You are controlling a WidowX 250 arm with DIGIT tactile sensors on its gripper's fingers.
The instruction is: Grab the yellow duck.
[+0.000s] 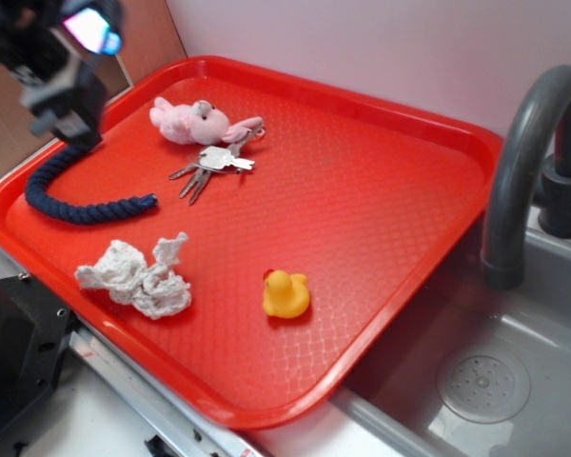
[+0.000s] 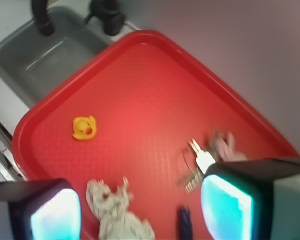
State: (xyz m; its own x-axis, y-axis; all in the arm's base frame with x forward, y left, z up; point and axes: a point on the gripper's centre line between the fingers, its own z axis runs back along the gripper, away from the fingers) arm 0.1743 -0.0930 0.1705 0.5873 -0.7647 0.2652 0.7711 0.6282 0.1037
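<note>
Duck (image 1: 285, 293) on tray (image 1: 409, 200), prob. right of rag (image 1: 138, 276).

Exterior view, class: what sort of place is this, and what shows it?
Probably a toy or mock kitchen counter: a grey sink with a drain, a dark faucet arching over it, and a red tray of small objects alongside.

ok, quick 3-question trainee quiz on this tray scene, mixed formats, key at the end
1. True or false: the yellow duck sits in the sink.
2. Which lies nearest the duck? A) keys B) crumpled white cloth C) pink plush toy
3. Fill in: the gripper is ____, holding nothing.

Key: 1 false, it is on the red tray; 2 B; 3 open.
</note>
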